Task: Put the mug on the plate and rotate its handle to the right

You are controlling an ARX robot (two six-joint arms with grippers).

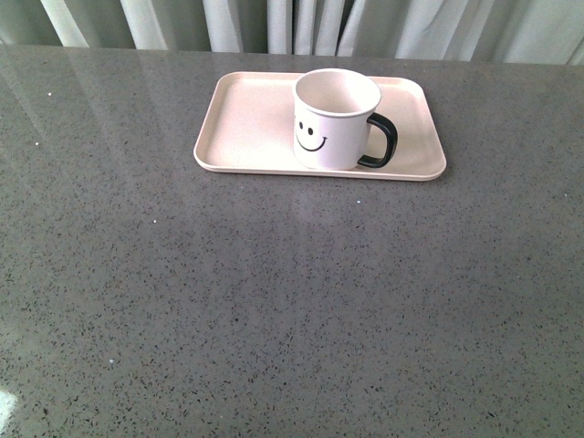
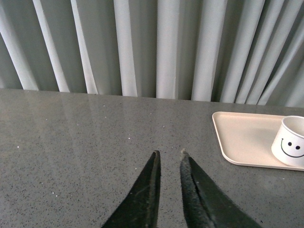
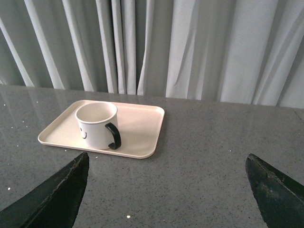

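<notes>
The white mug [image 1: 332, 119] with its black smiley face stands upright on the pale pink plate [image 1: 246, 128], right of the plate's middle. Its black handle [image 1: 382, 140] points to the right in the front view. Neither arm shows in the front view. In the left wrist view my left gripper [image 2: 169, 152] is open over bare table, empty, well apart from the plate [image 2: 242, 137] and the mug [image 2: 289, 147]. My right gripper [image 3: 167, 156] stands open with nothing between its fingers, back from the mug [image 3: 96, 124], the handle [image 3: 114, 136] and the plate [image 3: 137, 130].
Grey speckled tabletop [image 1: 274, 301] stretches in front of the plate. Pale pleated curtains [image 1: 301, 23] hang behind the table's far edge.
</notes>
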